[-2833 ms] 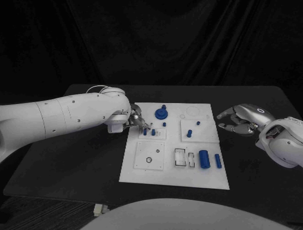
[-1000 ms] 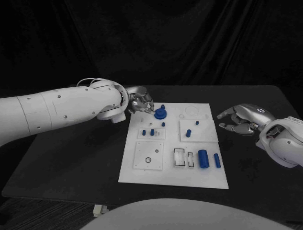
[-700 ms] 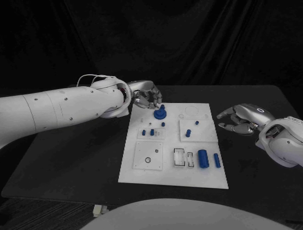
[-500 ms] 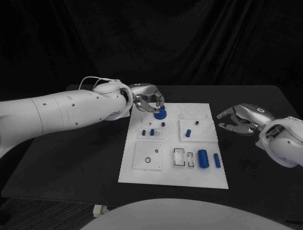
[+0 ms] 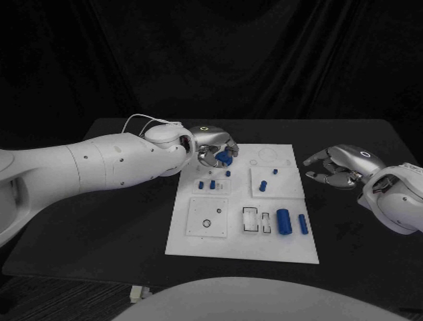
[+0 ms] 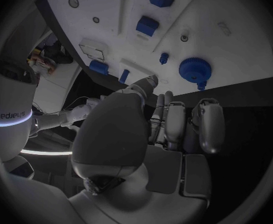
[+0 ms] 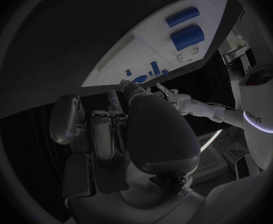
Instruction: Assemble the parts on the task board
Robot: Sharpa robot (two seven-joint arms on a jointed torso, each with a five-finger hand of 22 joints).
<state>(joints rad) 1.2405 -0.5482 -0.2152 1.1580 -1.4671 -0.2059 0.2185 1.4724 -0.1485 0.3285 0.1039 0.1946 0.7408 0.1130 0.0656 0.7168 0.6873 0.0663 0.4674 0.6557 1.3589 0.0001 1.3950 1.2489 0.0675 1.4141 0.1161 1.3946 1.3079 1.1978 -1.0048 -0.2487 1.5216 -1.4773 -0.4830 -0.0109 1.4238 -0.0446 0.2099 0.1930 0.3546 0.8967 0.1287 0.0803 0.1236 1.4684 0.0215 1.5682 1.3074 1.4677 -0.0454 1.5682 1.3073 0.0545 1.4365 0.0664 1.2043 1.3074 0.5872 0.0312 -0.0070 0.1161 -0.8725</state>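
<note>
On the black counter (image 5: 105,221) lies the white task board (image 5: 245,247), and at its far left corner the robot's left hand (image 5: 214,148) hangs over the blue gear (image 5: 223,159), a toothed round part with a short stem. From the head camera the silver fingers curl down around the gear; from the left wrist camera the fingers (image 6: 206,124) lie side by side with the gear (image 6: 193,70) showing a little beyond their tips, so whether they already touch or pinch it cannot be told. Small blue pegs (image 5: 212,184) stand in the block just nearer the robot, another peg pair (image 5: 264,185) stands mid-board, and two blue cylinders (image 5: 285,221) lie at the near right of the board beside open rectangular slots (image 5: 252,219). The right hand (image 5: 335,167) rests off the board's right edge with its fingers curled in and nothing in them.

The step in hand looks like the reach for the gear. The next move would likely call for closing the fingers on the gear's rim or stem, then lifting it straight up so it clears the nearby pegs
</note>
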